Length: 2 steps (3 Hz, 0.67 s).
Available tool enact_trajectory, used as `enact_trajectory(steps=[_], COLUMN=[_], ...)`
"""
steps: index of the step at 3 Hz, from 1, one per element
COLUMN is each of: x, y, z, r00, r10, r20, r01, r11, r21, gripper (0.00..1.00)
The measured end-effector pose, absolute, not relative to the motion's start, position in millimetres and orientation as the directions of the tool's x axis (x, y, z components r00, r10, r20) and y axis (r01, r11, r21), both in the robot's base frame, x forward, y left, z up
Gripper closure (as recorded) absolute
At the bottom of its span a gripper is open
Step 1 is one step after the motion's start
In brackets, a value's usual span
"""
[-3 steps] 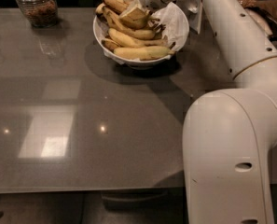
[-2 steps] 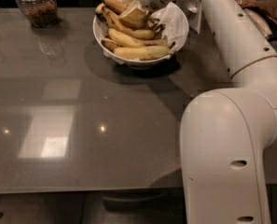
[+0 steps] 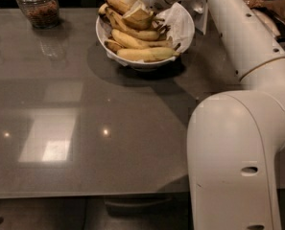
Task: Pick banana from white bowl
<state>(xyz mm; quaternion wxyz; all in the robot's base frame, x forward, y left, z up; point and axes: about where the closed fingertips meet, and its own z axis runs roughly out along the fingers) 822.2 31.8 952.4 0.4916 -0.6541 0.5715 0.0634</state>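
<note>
The white bowl stands at the far middle of the grey table, lined with crumpled white paper and holding several yellow bananas. A browner, mottled banana lies at the bowl's back left. Paler bananas lie across the front. My gripper reaches down from the white arm into the back of the bowl, right on top of the pile, next to the mottled banana. Which banana it touches is hidden by the gripper itself.
A glass jar with brown contents stands at the far left. A brown paper bag lies at the far right behind the arm. My white arm fills the near right. The table's front edge runs along the bottom.
</note>
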Motion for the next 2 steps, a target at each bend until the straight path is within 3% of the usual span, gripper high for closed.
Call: enact_trajectory(steps=[2], x=[808], y=[31], z=[978], r00=[0.397], r10=[-0.68], r20=[-0.617], r01=[-0.78], r11=[0.104], r21=[-0.617], gripper=[1.0])
